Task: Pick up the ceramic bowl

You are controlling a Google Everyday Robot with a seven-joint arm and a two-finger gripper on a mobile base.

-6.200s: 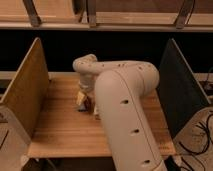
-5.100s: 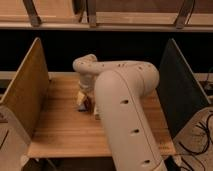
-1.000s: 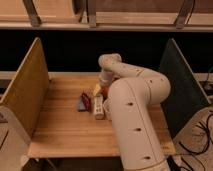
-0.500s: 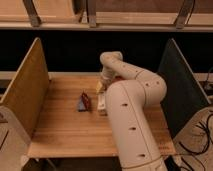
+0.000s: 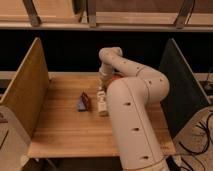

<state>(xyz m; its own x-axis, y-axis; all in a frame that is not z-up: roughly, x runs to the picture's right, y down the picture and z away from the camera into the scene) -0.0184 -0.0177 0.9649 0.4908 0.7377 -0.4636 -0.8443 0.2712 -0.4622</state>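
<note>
One white arm (image 5: 132, 107) is seen rising from near edge of wooden table (image 5: 60, 130), bent back over its middle. Gripper (image 5: 102, 96) is lowered close to tabletop, just right of small dark packet (image 5: 84, 101); grasp state cannot be told. Ceramic bowl (image 5: 116, 76) is glimpsed only as orange sliver behind arm, beyond packet toward far edge. Table is flanked by upright side panels.

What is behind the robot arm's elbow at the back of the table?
Only an orange-brown sliver, probably the ceramic bowl, shows past the arm; the rest is covered. The gripper hangs lower, beside a small dark packet on the wooden table.
</note>
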